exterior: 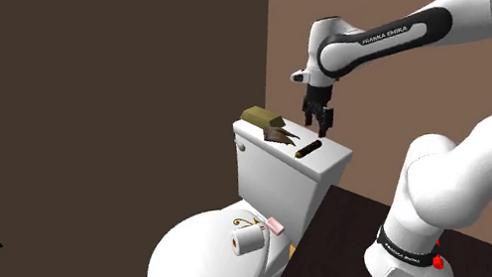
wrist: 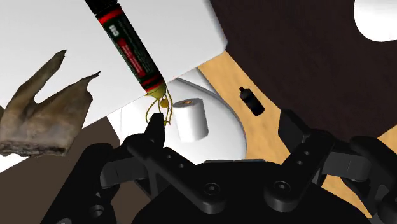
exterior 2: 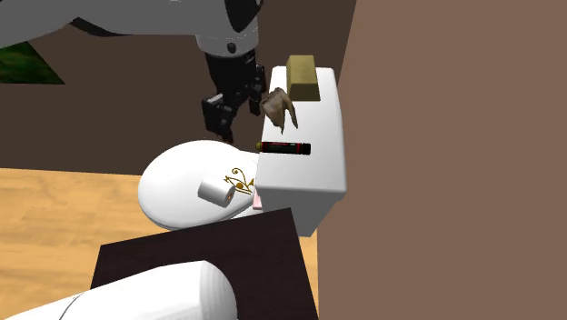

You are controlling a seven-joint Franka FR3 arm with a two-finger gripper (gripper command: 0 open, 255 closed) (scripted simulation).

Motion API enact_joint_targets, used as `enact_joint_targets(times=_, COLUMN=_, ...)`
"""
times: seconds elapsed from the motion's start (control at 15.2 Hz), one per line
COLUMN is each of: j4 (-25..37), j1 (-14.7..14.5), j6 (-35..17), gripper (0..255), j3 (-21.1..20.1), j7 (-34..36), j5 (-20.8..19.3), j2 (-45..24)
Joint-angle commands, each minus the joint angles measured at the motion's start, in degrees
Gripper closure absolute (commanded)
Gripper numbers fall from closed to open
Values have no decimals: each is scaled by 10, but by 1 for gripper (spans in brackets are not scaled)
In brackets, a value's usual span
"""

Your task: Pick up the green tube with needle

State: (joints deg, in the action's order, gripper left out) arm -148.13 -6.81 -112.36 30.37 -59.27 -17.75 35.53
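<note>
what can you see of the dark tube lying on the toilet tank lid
The tube is a slim cylinder, dark green along its printed middle, with a black end and red bands near both ends. It lies flat on the white tank lid, one end at the lid's edge toward the toilet seat. Only the lid touches it; the brown ragged object lies apart, and the open hand hangs clear of it.

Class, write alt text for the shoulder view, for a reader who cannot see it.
The black hand of a white robot arm hangs close to a dark, red-banded tube lying on a white toilet's tank lid. A tan block and a ragged brown object share that lid; a white roll sits on the closed seat lid.
</note>
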Motion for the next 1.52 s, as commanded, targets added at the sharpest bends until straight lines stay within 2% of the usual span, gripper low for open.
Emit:
enact_joint_targets(times=0.0, j4=8, j1=-15, j6=-28, gripper=0, j3=39, j7=-69, j5=-8, j2=-38)
enact_joint_targets(times=0.26, j4=31, j1=-62, j6=-94, gripper=0, j3=118, j7=-204, j5=1, j2=-134)
enact_joint_targets(times=0.4, j4=47, j1=-91, j6=-127, gripper=0, j3=158, j7=-280, j5=24, j2=-192)
enact_joint_targets(times=0.53, j4=66, j1=-123, j6=-160, gripper=0, j3=197, j7=-367, j5=65, j2=-258)
enact_joint_targets(times=1.06, j4=52, j1=-140, j6=-235, gripper=0, j3=217, j7=-436, j5=144, j2=-345)
enact_joint_targets(times=1.19, j4=52, j1=-140, j6=-235, gripper=0, j3=216, j7=-436, j5=144, j2=-345)
enact_joint_targets(times=1.25, j4=52, j1=-139, j6=-236, gripper=255, j3=216, j7=-438, j5=146, j2=-347)
enact_joint_targets(times=1.45, j4=52, j1=-139, j6=-237, gripper=255, j3=216, j7=-439, j5=147, j2=-348)
